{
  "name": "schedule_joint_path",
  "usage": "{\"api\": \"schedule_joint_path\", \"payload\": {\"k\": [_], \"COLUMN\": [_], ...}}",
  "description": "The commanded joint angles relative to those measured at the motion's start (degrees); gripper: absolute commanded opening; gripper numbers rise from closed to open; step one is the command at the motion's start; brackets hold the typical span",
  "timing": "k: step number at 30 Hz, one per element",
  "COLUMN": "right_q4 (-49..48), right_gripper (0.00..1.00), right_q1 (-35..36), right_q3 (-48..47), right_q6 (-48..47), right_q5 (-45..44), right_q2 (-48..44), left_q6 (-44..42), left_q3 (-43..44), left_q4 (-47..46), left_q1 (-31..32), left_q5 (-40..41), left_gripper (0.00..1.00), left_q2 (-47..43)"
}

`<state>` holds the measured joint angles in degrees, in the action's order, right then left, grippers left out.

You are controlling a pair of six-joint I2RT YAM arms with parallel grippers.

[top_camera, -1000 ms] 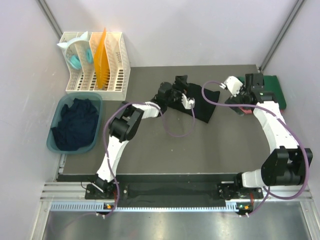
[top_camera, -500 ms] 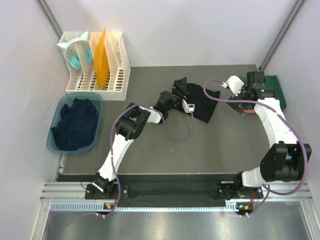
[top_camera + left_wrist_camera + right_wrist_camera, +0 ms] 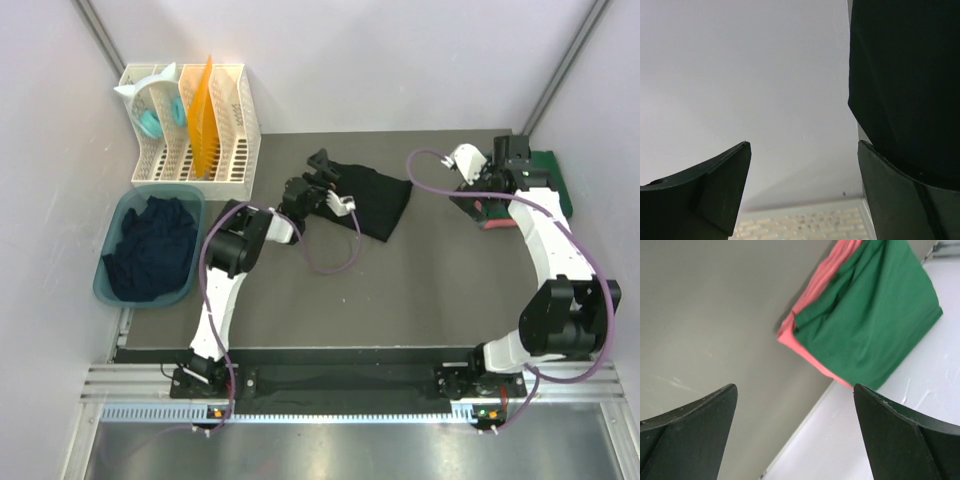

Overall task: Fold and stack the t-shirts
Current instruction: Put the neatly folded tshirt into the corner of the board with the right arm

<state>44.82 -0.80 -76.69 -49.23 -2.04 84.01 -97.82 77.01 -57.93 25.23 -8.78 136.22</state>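
A folded black t-shirt lies at the table's back middle. My left gripper hovers at its left edge, jaws wide apart. In the left wrist view the black cloth runs along the right finger, and mostly wall shows between the fingers. At the back right a dark green t-shirt lies on a pinkish-red one. My right gripper stands open over that stack. The right wrist view shows the green shirt over the pinkish-red one, beyond the empty jaws.
A teal-blue tub at the left holds dark crumpled shirts. Behind it stands a white slotted rack with orange and teal items; its top edge shows in the left wrist view. Purple cables loop beside both arms.
My left gripper has swung left from over the black shirt to its left edge, and the shirt has shifted left with it. The right gripper has stayed over the green stack.
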Motion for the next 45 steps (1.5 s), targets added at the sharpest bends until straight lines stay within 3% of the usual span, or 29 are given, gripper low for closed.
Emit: {"api": "schedule_joint_path", "payload": {"k": [1, 4, 8, 14, 18, 21, 25, 31, 38, 45], "right_q4": [1.41, 0.63, -1.83, -4.21, -5.97, -7.46, -8.69, -11.50, -13.35, -18.53], "right_gripper": [1.00, 1.00, 1.00, 1.00, 1.00, 1.00, 1.00, 1.00, 1.00, 1.00], "right_q1": [0.09, 0.36, 5.71, 15.90, 24.06, 28.03, 32.43, 37.53, 39.82, 40.17], "right_q3": [-4.61, -4.18, -2.51, -0.40, -0.83, -1.45, -2.94, -7.59, -20.86, -20.79], "right_q6": [1.60, 1.77, 1.42, 1.33, 3.53, 5.20, 6.26, 5.73, 5.82, 3.62], "right_q5": [4.76, 6.35, 5.04, 3.28, 3.36, 3.27, 3.19, 2.22, -2.26, -8.76], "right_q2": [2.12, 2.48, 3.53, 6.60, 10.55, 13.45, 16.97, 25.49, 37.01, 44.57], "left_q6": [5.51, 11.74, 21.16, 33.04, 38.73, 45.93, 49.48, 56.77, 61.43, 63.54], "left_q3": [-1.34, -0.29, 2.17, 10.25, 12.81, 11.50, 6.41, 4.81, 2.62, 5.34], "left_q4": [7.31, 6.17, 8.53, 18.72, 25.13, 34.97, 41.40, 50.45, 55.20, 57.58], "left_q1": [-2.03, -0.89, 1.56, 2.89, -1.05, -7.90, -17.47, -24.17, -24.71, -24.62], "left_q5": [8.24, 12.72, 16.68, 26.50, 36.62, 40.76, 41.21, 41.38, 39.10, 37.52], "left_gripper": [0.93, 0.93, 0.92, 0.90, 0.88, 0.86, 0.85, 0.82, 0.80, 0.79], "left_q2": [-5.07, -8.50, -14.48, -22.57, -26.87, -30.74, -34.62, -37.61, -41.83, -43.58]}}
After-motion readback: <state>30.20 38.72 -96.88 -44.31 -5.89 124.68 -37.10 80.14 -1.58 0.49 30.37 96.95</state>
